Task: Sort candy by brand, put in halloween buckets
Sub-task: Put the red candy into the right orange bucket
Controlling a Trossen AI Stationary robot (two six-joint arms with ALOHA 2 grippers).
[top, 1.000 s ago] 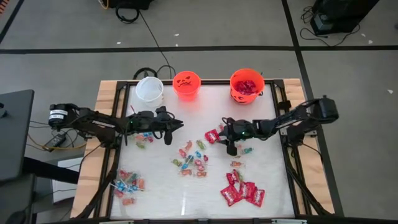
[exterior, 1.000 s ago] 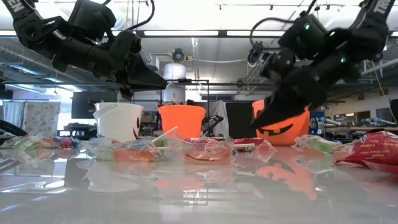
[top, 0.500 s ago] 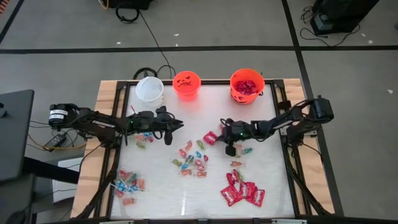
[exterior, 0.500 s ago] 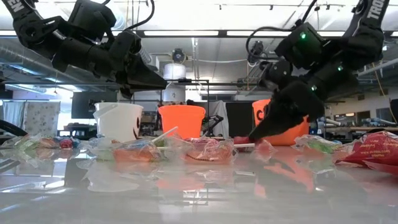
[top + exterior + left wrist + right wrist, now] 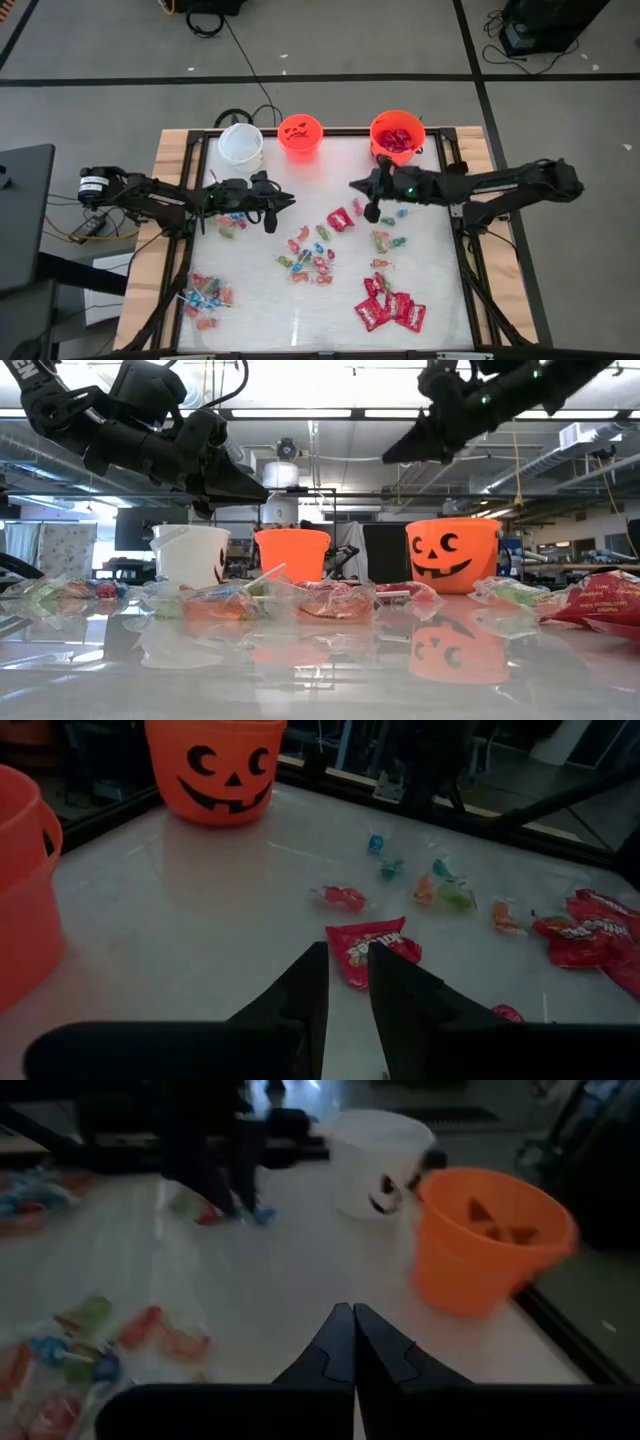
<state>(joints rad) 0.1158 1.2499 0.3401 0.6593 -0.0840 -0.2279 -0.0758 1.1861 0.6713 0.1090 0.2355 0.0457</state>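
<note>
Beside larger orange bucket [image 5: 373, 137], high view: my right gripper [image 5: 362, 188] hovering, fingers pressed shut. Red packet [image 5: 340, 218] lying on table just beyond gripper from bucket. My left gripper [image 5: 281, 203] waiting farther off the same way.

Low view: right gripper hanging high above bucket.

Right wrist view: nothing showing between shut fingers [image 5: 335, 1342].

Left wrist view: left fingers [image 5: 305, 988] narrowly parted, holding nothing.

Judging pick of packet missed; next move calling for reopening, descending onto packet.

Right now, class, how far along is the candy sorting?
Done: red packets lie in the larger orange bucket. In hand: nothing visible; the right gripper hangs shut near it, the left gripper waits open over the table. Left: the red packet pile, mixed sweets mid-table, lollipops.
</note>
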